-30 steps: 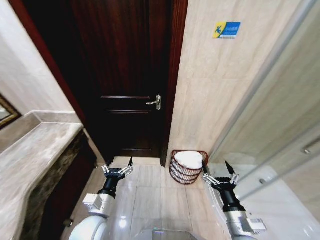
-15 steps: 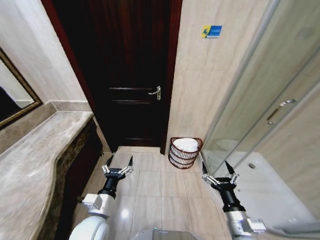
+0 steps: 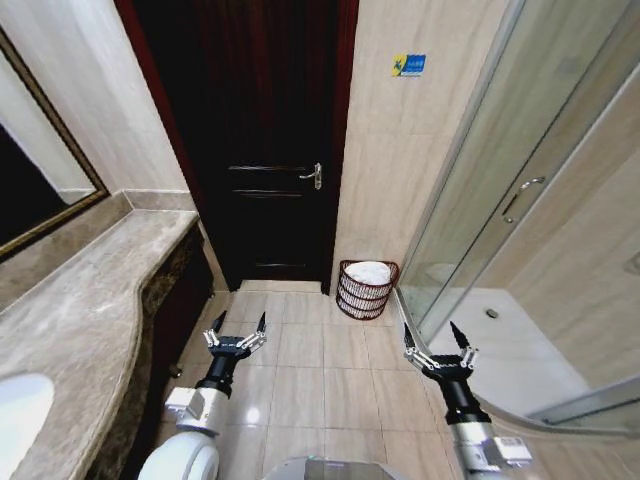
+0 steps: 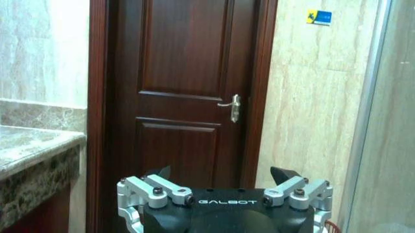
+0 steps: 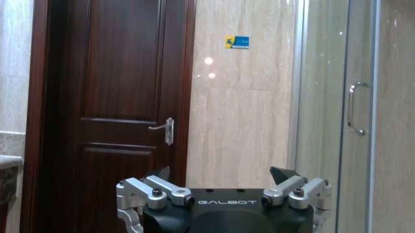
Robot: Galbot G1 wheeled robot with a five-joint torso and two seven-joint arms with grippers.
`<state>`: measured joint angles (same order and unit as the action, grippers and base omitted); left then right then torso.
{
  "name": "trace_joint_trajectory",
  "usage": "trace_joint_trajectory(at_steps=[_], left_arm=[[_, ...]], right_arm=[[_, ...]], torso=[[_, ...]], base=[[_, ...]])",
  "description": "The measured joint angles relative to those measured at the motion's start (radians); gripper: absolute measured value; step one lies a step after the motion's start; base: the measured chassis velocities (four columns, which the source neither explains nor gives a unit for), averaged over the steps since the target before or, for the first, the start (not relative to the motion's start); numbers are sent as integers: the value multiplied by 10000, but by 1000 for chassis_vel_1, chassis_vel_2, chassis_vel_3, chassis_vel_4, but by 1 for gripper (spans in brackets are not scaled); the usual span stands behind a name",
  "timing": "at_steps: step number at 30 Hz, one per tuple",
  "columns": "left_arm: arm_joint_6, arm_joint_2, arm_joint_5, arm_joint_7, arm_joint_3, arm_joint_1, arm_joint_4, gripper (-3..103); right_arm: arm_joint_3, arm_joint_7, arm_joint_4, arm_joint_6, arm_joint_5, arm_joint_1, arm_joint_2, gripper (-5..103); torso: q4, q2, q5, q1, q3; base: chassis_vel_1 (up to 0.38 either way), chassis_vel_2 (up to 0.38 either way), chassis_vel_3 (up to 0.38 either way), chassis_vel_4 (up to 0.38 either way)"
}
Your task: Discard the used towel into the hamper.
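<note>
The hamper (image 3: 367, 289) is seen standing upright on the tiled floor (image 3: 320, 360), in the corner between the dark wooden door (image 3: 270, 150) and the glass shower enclosure (image 3: 500, 200), close against the beige tiled wall (image 3: 400, 180). Its round mouth is turned upward, so its axis runs vertically, with the rim wider than the base. A white towel (image 3: 368, 271) is seen lying inside it, bunched at the top.

Both grippers are held low in front of the robot, well apart from the hamper and nearer the camera than it. The left gripper (image 3: 237, 326) is placed to the left of the hamper, in front of the door; its fingers are spread wide and nothing is held between them. The right gripper (image 3: 437, 334) is placed to the right of the hamper and nearer the shower glass, also spread wide and holding nothing. The hamper lies ahead of the two, between their lines, somewhat closer to the right one.

A marble counter (image 3: 80, 300) is seen along the left side, under a framed mirror (image 3: 40, 190)
</note>
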<state>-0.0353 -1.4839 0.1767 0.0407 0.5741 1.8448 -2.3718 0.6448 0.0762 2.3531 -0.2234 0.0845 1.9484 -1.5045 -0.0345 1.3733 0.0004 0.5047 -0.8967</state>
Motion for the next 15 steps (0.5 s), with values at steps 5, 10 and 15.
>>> trace_joint_trajectory(at_steps=[5, 10, 15], left_arm=[[0, 0, 0, 0, 0, -1, 1, 100], [0, 0, 0, 0, 0, -2, 1, 100], [0, 0, 0, 0, 0, -2, 0, 100]], right_arm=[[0, 0, -1, 0, 0, -1, 0, 100], [0, 0, 0, 0, 0, -2, 0, 100], [0, 0, 0, 0, 0, -2, 0, 100]], torso=[[-4, -3, -2, 8, -3], [-2, -4, -4, 11, -3], [-2, -4, -4, 10, -3]], base=[[0, 0, 0, 0], [0, 0, 0, 0], [16, -21, -26, 12]])
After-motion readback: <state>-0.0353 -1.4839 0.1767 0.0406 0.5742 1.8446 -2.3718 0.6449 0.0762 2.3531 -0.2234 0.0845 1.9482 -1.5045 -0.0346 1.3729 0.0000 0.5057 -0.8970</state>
